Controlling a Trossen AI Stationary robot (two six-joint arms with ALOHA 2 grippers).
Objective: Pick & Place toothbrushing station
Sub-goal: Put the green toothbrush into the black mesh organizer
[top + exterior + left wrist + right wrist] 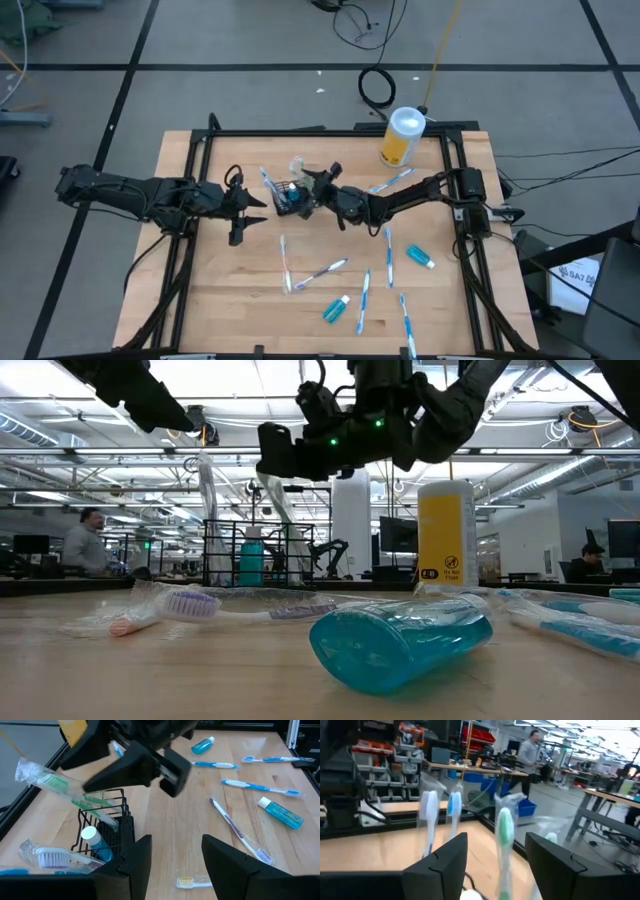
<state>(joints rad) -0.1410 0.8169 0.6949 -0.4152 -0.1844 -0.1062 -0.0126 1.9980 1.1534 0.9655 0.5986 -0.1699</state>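
The black wire-mesh caddy stands at the table's middle and shows in the left wrist view and the low view. It holds several wrapped toothbrushes standing on end and a teal tube. A green-headed wrapped toothbrush leans out of its top. My right gripper hovers open just over the caddy. In the right wrist view its fingers stand on either side of the green brush head without touching it. My left gripper is open and empty just left of the caddy.
Several white-and-blue toothbrushes and two teal tubes lie loose on the near and right parts of the table. A yellow canister with a white lid stands at the far right. People show in the room beyond.
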